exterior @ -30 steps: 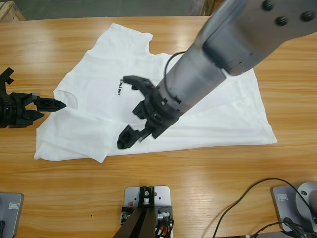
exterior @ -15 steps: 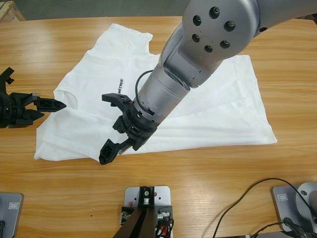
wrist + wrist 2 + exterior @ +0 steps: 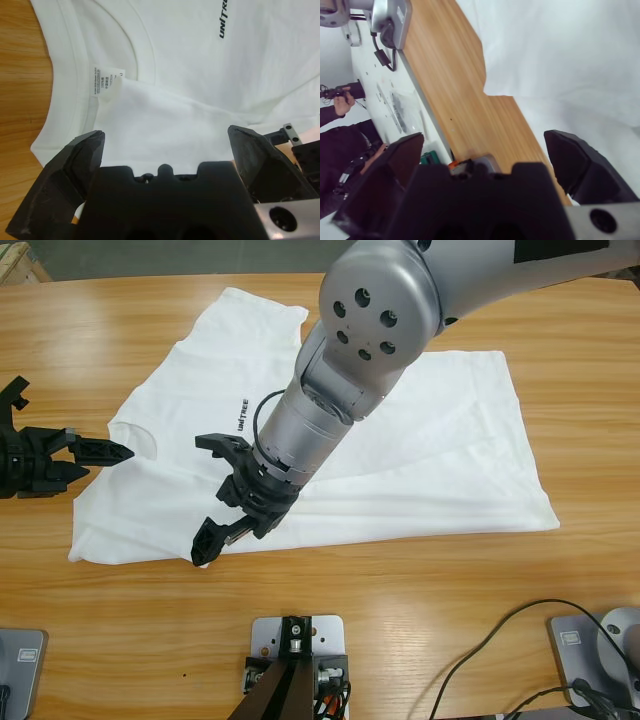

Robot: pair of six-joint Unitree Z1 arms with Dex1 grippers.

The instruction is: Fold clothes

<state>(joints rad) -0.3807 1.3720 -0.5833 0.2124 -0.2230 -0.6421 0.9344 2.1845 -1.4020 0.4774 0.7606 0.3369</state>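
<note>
White T-shirt (image 3: 420, 440) lies spread across middle of wooden table (image 3: 560, 340), collar toward the left end, dark chest text (image 3: 242, 415) beside the big arm. Right gripper (image 3: 222, 502) hangs over shirt's near sleeve w/ jaws spread wide, gripping nothing; its arm covers much of the shirt's middle. Left gripper (image 3: 105, 452) sits at the collar, jaws parted, empty. Right wrist view: a person's hand (image 3: 342, 105) in background. Cable (image 3: 490, 640) lies on table's near right.
</note>
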